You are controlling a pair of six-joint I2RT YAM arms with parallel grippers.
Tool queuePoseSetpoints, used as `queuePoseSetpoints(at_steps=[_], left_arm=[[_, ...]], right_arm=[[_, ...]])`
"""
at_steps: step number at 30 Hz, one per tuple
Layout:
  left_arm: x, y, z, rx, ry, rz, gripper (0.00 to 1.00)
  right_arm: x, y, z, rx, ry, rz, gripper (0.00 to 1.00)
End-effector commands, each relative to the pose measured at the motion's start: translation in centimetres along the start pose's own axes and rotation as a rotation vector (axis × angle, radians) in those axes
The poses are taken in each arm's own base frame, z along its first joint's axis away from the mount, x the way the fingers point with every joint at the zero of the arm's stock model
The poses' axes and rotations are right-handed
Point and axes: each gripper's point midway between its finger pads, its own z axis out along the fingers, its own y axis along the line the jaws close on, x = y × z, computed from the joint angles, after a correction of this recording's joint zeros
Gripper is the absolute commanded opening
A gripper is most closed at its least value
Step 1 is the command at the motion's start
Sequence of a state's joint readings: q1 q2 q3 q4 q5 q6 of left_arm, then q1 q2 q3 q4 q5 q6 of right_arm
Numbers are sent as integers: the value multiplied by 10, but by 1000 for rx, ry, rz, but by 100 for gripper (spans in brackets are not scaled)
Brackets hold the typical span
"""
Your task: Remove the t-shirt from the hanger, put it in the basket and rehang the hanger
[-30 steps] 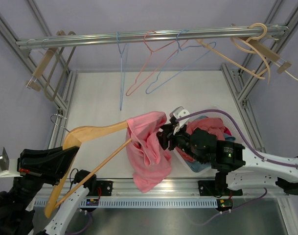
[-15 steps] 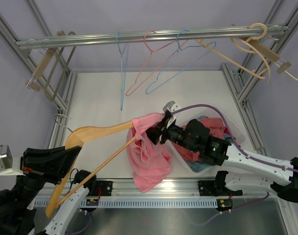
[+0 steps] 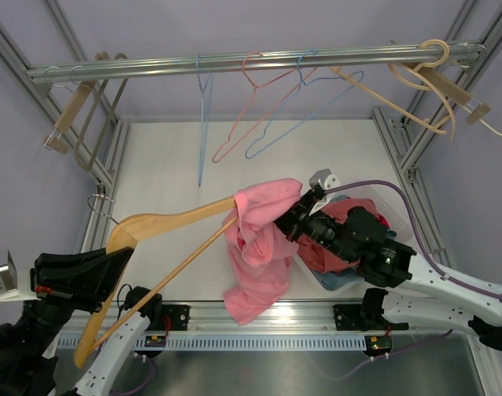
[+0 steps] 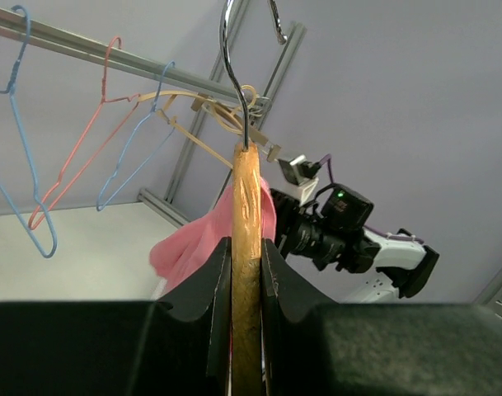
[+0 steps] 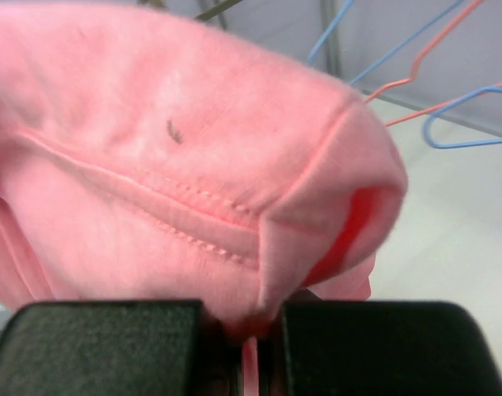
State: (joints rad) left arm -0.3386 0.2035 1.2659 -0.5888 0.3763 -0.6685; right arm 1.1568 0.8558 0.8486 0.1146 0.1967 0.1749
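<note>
Right gripper (image 5: 251,334) pinches the t-shirt (image 3: 256,247), left gripper (image 4: 246,276) clamps the hanger (image 3: 164,221); cloth snagged on the hanger arm could slip from the pinch.

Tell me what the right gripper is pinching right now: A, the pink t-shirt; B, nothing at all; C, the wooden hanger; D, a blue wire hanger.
A: the right wrist view shows the right gripper shut on a fold of the pink t-shirt, while the wooden hanger is clamped in the left gripper.
</note>
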Motion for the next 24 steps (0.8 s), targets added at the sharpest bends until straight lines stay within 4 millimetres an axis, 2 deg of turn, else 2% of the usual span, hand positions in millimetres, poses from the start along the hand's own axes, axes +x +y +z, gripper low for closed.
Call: queuePoseSetpoints(at_steps=[1, 2, 3, 4, 5, 6, 7, 8, 10, 11, 12, 13, 15, 16, 17, 19, 24], left_arm=[[-17, -2, -7, -30, -42, 106, 0], [-21, 4, -8, -67, -51, 125, 0], [-24, 5, -11, -83, -50, 143, 0], [-30, 5, -17, -105, -45, 181, 0], [-36, 10, -20, -145, -63, 195, 0], [-38, 13, -24, -167, -58, 205, 0], [-44, 14, -27, -181, -73, 230, 0], [-47, 19, -29, -210, -87, 235, 0], [-42, 26, -28, -229, -77, 237, 0], [-40, 27, -28, -229, -75, 236, 0], [-38, 28, -28, -232, -69, 235, 0], [-36, 31, -28, -241, -66, 237, 0], [-36, 34, -29, -250, -68, 244, 0], [-37, 36, -30, -262, -74, 251, 0], [-39, 35, -31, -262, -77, 253, 0], [-39, 36, -31, -262, -78, 258, 0], [-38, 40, -27, -276, -68, 258, 0]], right_arm=[[-57, -25, -18, 163, -119, 0, 0], [-83, -24, -22, 175, -165, 3, 0], [-94, -27, -23, 205, -178, -2, 0], [-94, -31, -25, 233, -136, -37, 0], [-126, -28, -25, 248, -176, -30, 0], [-141, -33, -28, 292, -191, -31, 0], [-171, -30, -36, 301, -226, -34, 0], [-177, -31, -31, 324, -217, -44, 0], [-196, -39, -39, 391, -217, -69, 0], [-223, -38, -46, 408, -260, -62, 0], [-233, -45, -52, 456, -272, -66, 0], [-255, -46, -65, 477, -299, -93, 0], [-271, -49, -67, 515, -307, -120, 0], [-294, -49, -85, 525, -338, -128, 0], [-296, -49, -79, 537, -323, -147, 0], [-318, -52, -94, 568, -350, -166, 0], [-325, -58, -96, 622, -344, -209, 0]])
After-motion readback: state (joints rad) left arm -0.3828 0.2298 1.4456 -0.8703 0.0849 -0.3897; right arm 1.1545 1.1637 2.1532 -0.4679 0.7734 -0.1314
